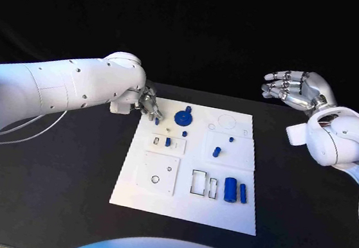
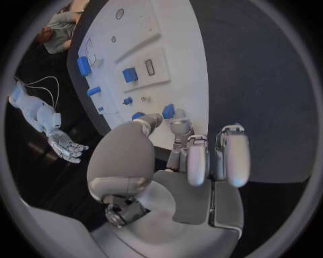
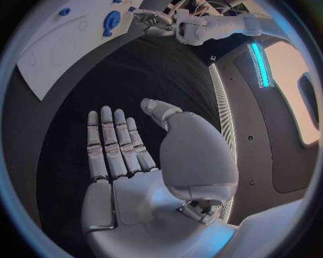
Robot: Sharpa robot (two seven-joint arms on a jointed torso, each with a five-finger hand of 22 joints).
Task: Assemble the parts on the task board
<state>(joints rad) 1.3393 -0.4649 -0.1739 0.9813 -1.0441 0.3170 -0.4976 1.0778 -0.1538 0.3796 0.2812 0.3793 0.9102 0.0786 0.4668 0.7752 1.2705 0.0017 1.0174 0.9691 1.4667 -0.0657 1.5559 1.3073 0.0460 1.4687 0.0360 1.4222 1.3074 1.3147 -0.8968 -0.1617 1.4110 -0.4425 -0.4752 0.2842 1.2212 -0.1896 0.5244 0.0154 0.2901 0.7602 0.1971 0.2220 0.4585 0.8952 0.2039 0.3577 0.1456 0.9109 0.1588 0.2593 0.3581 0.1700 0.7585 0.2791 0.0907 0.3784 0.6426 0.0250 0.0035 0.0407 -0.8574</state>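
Note:
The white task board (image 1: 220, 213) lies in the middle of the black table. My left hand (image 1: 148, 104) hovers at its far left corner, thumb and a fingertip (image 2: 178, 126) just above a small blue part (image 1: 158, 120) (image 2: 168, 111) on the board. Beside it sits a round blue gear-like part (image 1: 184, 118) (image 3: 112, 20). Small blue parts (image 1: 168, 141) (image 1: 217, 150) stand mid-board, and two larger blue cylinders (image 1: 235, 191) lie near the front right. My right hand (image 1: 299, 87) (image 3: 128, 156) is raised off to the board's far right, fingers spread, holding nothing.
Raised white plates with a slot (image 1: 157, 140) and a small ring (image 1: 156, 180) sit on the board's left half. Rectangular cut-outs (image 1: 200, 183) lie next to the cylinders. Bare black table (image 1: 313, 219) surrounds the board. White cables (image 1: 18, 128) trail under my left arm.

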